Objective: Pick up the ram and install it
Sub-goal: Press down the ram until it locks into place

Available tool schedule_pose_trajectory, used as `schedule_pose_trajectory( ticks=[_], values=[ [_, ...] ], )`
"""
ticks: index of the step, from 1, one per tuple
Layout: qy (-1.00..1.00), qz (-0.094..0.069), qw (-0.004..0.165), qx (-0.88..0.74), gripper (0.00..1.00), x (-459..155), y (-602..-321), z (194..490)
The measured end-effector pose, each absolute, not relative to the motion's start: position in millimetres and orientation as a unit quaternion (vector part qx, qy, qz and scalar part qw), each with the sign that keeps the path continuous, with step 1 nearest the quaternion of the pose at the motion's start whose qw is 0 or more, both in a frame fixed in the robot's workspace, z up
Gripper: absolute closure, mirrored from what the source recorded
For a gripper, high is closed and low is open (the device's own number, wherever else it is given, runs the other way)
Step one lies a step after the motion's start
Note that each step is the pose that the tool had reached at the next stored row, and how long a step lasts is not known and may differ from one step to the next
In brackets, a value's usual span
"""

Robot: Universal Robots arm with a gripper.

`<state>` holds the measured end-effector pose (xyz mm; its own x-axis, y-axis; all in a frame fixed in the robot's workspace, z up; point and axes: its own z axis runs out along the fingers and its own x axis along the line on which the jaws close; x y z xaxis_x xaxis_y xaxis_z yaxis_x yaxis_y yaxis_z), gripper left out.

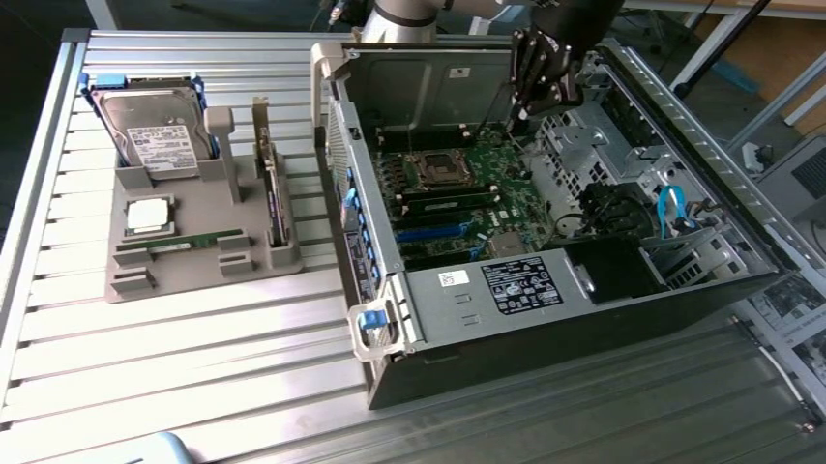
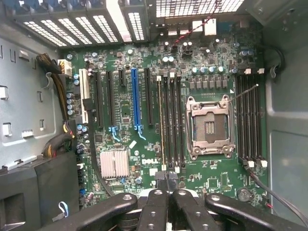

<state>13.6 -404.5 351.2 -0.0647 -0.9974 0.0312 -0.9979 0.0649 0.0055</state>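
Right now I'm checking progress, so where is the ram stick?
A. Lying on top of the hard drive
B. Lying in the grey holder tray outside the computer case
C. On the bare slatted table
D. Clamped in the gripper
B: the ram lies in a slot of the grey holder tray, while the gripper hangs shut and empty inside the computer case, over the motherboard.

The bench (image 1: 193, 367) is silver metal with long grooves. Two things sit right on it — a gray holder tray (image 1: 193, 275) toward the exterior view's left, and a big open computer case (image 1: 543, 329) beside it.
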Motion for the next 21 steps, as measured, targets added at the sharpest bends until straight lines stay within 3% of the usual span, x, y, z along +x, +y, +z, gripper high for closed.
schedule_pose_trajectory(
  ticks=[21],
  values=[
    [-0.738,0.008,0.013,0.675,0.89,13.6,-404.5,351.2]
  ],
)
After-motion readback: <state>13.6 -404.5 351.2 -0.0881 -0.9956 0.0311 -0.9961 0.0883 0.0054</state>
